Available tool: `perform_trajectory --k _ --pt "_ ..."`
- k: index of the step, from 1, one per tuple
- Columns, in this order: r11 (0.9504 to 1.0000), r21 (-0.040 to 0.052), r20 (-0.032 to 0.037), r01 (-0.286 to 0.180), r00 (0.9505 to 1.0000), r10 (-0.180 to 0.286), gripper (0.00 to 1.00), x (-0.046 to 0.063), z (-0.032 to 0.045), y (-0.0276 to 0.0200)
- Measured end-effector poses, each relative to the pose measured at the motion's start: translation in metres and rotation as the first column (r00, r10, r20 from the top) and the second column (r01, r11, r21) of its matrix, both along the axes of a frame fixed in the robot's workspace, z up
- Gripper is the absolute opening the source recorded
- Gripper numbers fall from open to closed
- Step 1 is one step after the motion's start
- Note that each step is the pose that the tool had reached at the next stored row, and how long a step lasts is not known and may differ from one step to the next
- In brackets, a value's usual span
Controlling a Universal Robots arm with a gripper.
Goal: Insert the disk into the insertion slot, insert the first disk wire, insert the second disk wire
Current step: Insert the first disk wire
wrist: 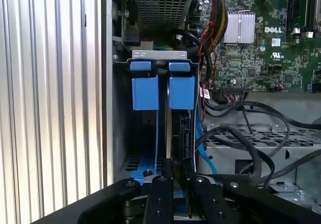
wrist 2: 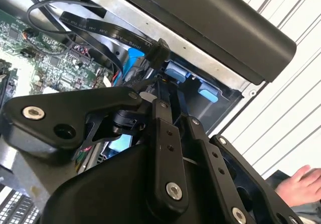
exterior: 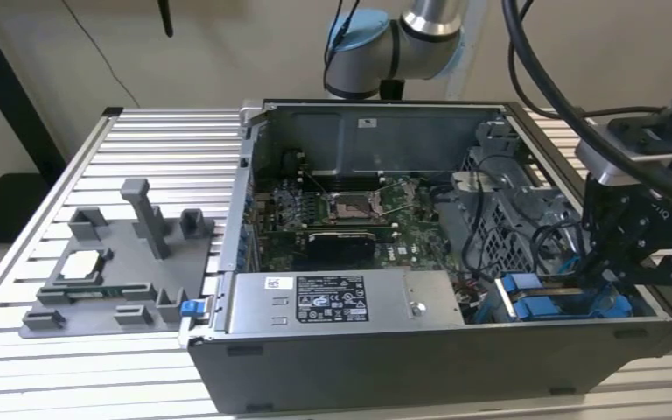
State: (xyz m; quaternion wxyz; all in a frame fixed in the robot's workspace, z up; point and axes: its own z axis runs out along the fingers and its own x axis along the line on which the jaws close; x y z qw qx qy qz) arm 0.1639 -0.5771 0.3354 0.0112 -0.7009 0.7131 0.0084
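Note:
The disk (wrist: 182, 131) stands edge-on inside the insertion slot (wrist: 119, 133), between two bright blue tabs (wrist: 181, 92). My gripper (wrist: 176, 164) reaches down into the slot right at the disk's near end. In the exterior view the gripper (exterior: 612, 278) is low in the open case's corner on that view's right, over the blue rails (exterior: 537, 308). A flat black wire ends in a black connector (wrist 2: 156, 50) just beyond the gripper (wrist 2: 159, 91). A blue wire (wrist: 204, 151) runs beside the disk.
The power-supply box (exterior: 330, 302) lies along the case's front, the motherboard (exterior: 336, 210) behind it. A perforated cage (exterior: 511, 227) with looping black cables (wrist: 251, 148) stands beside the slot. A grey fixture (exterior: 120, 262) sits on the slatted table. A person's hand (wrist 2: 301, 184) rests near the case.

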Motion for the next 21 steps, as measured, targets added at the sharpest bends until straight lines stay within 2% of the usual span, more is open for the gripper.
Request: perform_trajectory --k 5,7,9,11,14,16,21 --pt "1.0 0.0026 0.0 0.0 1.0 0.0 0.0 0.0 -0.0022 0.0" --pt "1.0 0.0074 -0.0001 0.0 1.0 0.0 0.0 0.0 -0.0023 -0.0001" --pt "0.9999 0.0106 -0.0004 0.0 1.0 0.0 0.0 0.0 0.0026 -0.0001" --pt "1.0 0.0082 -0.0001 0.0 1.0 0.0 0.0 0.0 0.0075 0.0004" --pt "1.0 0.0079 0.0003 0.0 1.0 0.0 0.0 -0.002 0.0091 0.0027" --pt "1.0 0.0076 0.0029 0.001 1.0 -0.001 0.0 -0.005 0.0089 0.0052" --pt "1.0 0.0078 0.0055 0.002 1.0 -0.002 0.0 -0.01 0.0047 0.0059"
